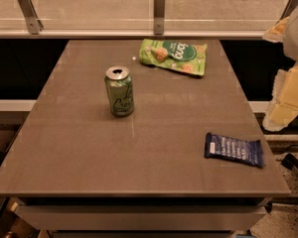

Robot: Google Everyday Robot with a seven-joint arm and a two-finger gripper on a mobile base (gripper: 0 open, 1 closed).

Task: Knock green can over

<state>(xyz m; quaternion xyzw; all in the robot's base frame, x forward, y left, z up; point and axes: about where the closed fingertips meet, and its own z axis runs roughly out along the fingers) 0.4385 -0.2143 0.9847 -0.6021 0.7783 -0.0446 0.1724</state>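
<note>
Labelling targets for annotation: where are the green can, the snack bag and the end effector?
green can point(119, 97), camera view, its label side.
snack bag point(174, 56), camera view, its middle.
end effector point(287, 97), camera view, pale body at right edge.

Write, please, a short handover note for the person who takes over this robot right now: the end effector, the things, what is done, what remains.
End effector: at the right edge of the view, beyond the table's right side, well apart from the can.
Green can: upright on the table, left of centre.
Green snack bag: flat near the far edge, apart from the can.
Blue wrapper: flat near the right front corner.
Done: nothing; the can is not knocked over.
Left: bring the end effector across to the can and push it over, probably from its right side.
</note>
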